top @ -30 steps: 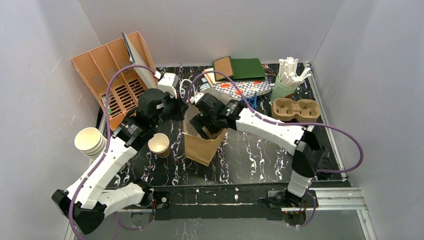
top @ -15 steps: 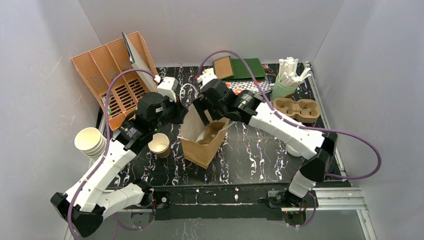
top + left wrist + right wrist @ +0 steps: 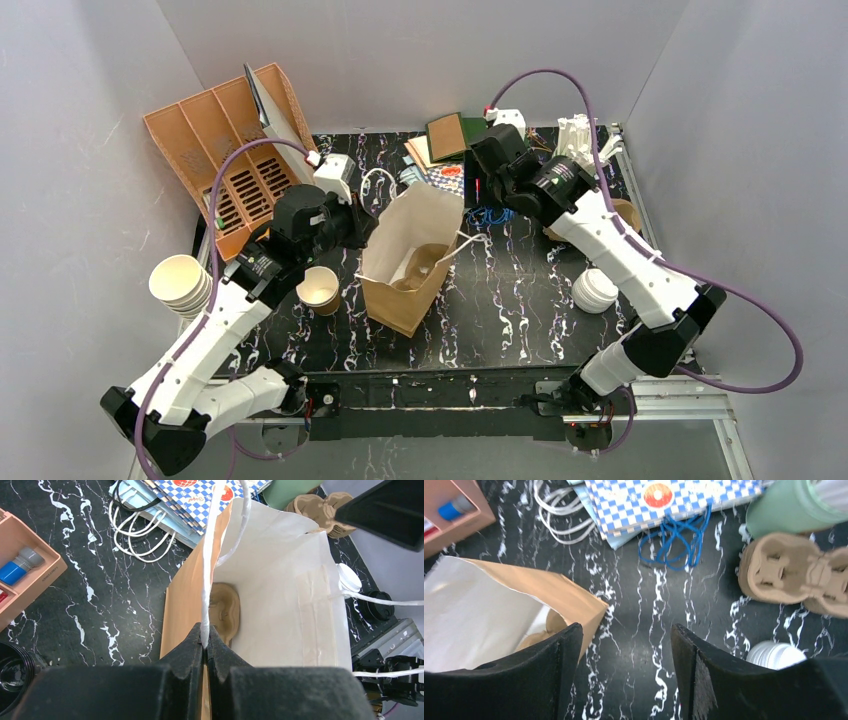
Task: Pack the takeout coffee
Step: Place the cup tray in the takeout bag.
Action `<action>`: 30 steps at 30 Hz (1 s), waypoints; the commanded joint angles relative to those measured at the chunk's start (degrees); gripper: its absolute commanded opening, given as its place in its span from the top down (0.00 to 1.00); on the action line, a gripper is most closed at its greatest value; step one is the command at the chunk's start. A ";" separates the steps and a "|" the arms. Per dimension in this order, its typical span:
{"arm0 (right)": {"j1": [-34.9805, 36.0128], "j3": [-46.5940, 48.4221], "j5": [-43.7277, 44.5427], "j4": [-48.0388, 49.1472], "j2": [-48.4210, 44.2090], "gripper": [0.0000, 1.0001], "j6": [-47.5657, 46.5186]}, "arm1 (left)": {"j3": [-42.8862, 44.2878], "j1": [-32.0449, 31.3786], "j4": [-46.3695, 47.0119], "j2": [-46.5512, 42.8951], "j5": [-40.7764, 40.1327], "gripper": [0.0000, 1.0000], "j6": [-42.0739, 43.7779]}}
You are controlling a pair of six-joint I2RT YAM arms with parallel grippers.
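A brown paper bag (image 3: 385, 295) stands open mid-table, white inside, with a cardboard cup carrier (image 3: 225, 610) lying in its bottom. My left gripper (image 3: 205, 636) is shut on the bag's white string handle (image 3: 209, 560) at the bag's left rim; in the top view the gripper (image 3: 362, 228) is at the bag's left edge. One tan paper cup (image 3: 318, 290) stands open, without a lid, left of the bag. A stack of white lids (image 3: 597, 290) sits to the right. My right gripper (image 3: 626, 645) is open and empty, above the table behind and right of the bag (image 3: 549, 595).
A second cardboard carrier (image 3: 794, 575) and a green cup of straws (image 3: 567, 170) are at the back right. Checkered bags (image 3: 659, 497) and a blue cord (image 3: 674, 540) lie behind. An orange organizer (image 3: 215, 150) and a tall cream cup stack (image 3: 180, 283) stand at the left.
My right gripper has pulled out of the bag and swung up and back to the right. The bag mouth now stands open. My left gripper keeps hold of the handle.
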 commanded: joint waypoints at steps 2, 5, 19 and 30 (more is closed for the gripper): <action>-1.16 -3.27 -8.59 0.85 -0.76 0.27 3.20 | 0.60 -0.04 -0.17 -2.12 0.82 1.00 -0.68; -1.20 -3.90 -11.92 2.80 -0.58 0.28 3.06 | 0.58 -0.04 -0.23 -2.26 0.93 1.00 -0.90; -1.17 -2.10 -15.03 4.68 -2.16 0.36 4.36 | 0.71 -0.04 -0.63 -2.97 0.99 1.00 -1.35; -1.15 -3.16 -17.11 5.16 2.26 0.55 3.85 | 1.01 -0.04 0.11 -2.98 4.61 1.00 -1.21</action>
